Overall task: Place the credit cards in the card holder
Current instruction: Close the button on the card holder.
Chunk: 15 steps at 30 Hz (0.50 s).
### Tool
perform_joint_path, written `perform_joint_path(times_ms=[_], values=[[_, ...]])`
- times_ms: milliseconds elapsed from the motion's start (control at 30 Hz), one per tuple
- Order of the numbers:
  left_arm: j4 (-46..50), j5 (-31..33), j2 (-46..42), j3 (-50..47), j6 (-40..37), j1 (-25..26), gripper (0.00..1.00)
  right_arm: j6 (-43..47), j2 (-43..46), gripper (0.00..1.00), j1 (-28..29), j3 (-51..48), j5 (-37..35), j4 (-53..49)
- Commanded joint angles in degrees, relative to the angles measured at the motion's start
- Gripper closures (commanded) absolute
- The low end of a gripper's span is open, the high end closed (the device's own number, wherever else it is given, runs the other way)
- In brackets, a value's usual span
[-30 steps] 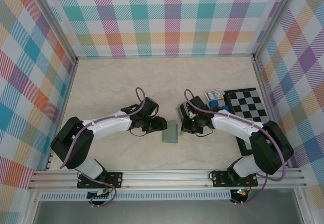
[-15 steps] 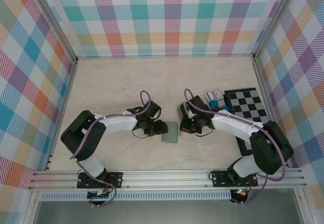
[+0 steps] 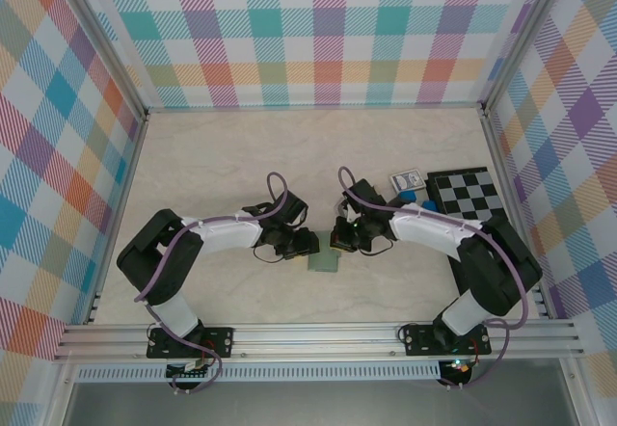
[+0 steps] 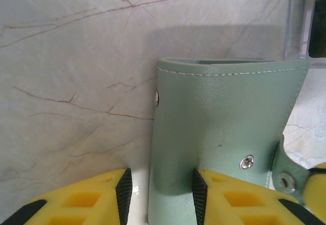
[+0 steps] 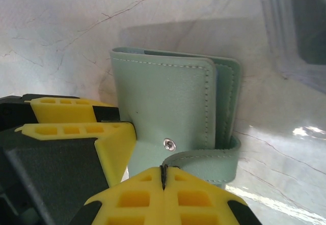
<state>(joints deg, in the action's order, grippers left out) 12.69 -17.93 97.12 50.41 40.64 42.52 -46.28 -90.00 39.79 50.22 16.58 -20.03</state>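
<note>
- Card holder [image 5: 168, 97]: my right gripper [image 5: 163, 173] pinches its snap tab [image 5: 206, 160], jaws pressed together.
- My left gripper [image 4: 161, 185] straddles its edge, jaws apart.

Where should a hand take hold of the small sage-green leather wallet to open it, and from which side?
Probably the loose snap tab of the sage-green wallet, approached from the edge where it sticks out. It is unfastened and curls free of the flat cover, so a hand can pinch it. The right hand is shut on it there.
</note>
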Motion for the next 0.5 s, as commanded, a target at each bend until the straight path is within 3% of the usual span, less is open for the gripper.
perform_joint_path(times_ms=[0, 467], values=[[-2.57, -0.26, 2.46, -0.04, 0.63, 1.44, 0.63, -1.35, -1.37, 1.00, 0.98, 2.05, 0.28, 1.19], [-2.75, -0.74, 2.63, 0.20, 0.48, 1.53, 0.63, -2.15, -4.79, 1.00, 1.52, 3.51, -0.14, 1.71]])
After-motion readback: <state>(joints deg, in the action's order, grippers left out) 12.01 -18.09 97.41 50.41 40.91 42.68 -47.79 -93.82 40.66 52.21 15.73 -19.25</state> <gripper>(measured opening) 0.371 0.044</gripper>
